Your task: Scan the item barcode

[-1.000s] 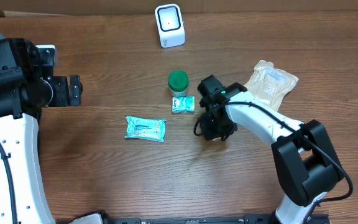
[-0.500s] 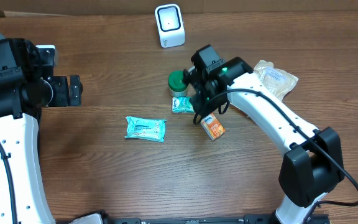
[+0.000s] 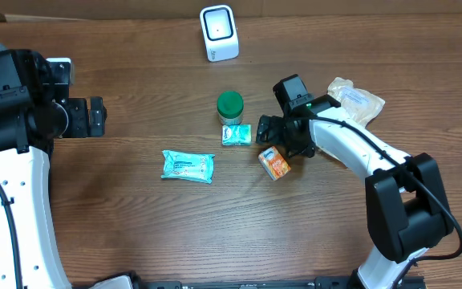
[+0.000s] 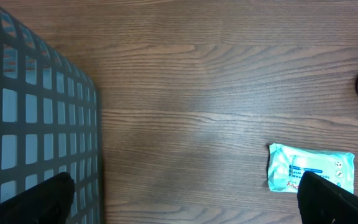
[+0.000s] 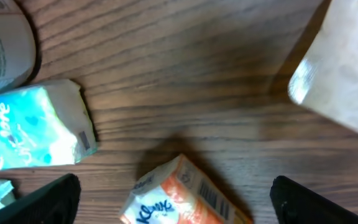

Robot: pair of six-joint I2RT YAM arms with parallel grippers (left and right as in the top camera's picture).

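An orange Kleenex tissue pack (image 3: 274, 164) lies on the table, its barcode (image 5: 213, 199) facing up in the right wrist view. My right gripper (image 3: 283, 141) hovers just above and behind the pack (image 5: 179, 193). Its jaws are open wide and hold nothing. The white scanner (image 3: 219, 33) stands at the back centre. My left gripper (image 3: 95, 117) waits open and empty at the far left, over bare wood (image 4: 182, 199).
A green-lidded jar (image 3: 230, 105) and a small teal tissue pack (image 3: 236, 135) sit left of the right gripper. A teal wipes pack (image 3: 188, 166) lies further left. A clear bag (image 3: 350, 108) lies at the right. A grey wire basket (image 4: 36, 124) borders the left edge.
My right gripper has opened and let go of the orange pack, which now lies on the table. The right arm has moved toward the back. The left arm has not moved.
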